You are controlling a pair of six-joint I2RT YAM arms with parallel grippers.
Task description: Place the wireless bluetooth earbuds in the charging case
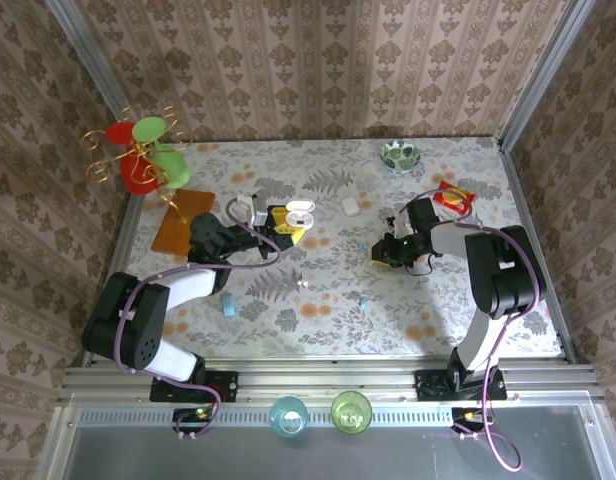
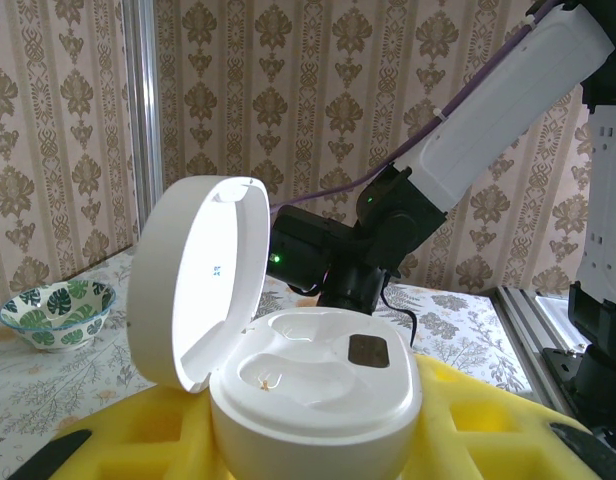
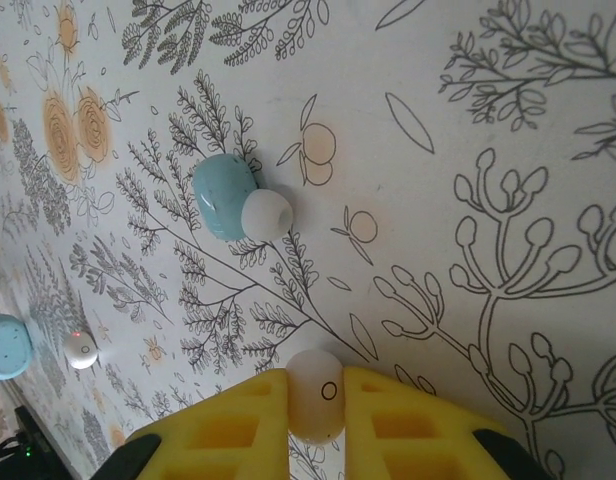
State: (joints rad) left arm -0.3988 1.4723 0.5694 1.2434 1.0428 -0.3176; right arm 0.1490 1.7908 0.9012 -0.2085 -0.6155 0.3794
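Your right end effector (image 3: 316, 385) pinches an earbud (image 3: 316, 402) by its sides — probably slick, featherlight; left end effector (image 2: 318, 450) clamps the charging case (image 2: 318, 385).

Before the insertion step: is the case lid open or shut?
Open. On the case, the lid stands hinged back in the left wrist view, exposing bare wells.

A robot lab cell dressed as a home: damask wallpaper panels (image 1: 318, 60) set in an aluminium frame (image 1: 536, 70), a floral-printed tabletop (image 1: 328, 295), the left arm (image 1: 148, 320) and right arm (image 1: 498, 275) bolted to a slotted rail (image 1: 318, 380).
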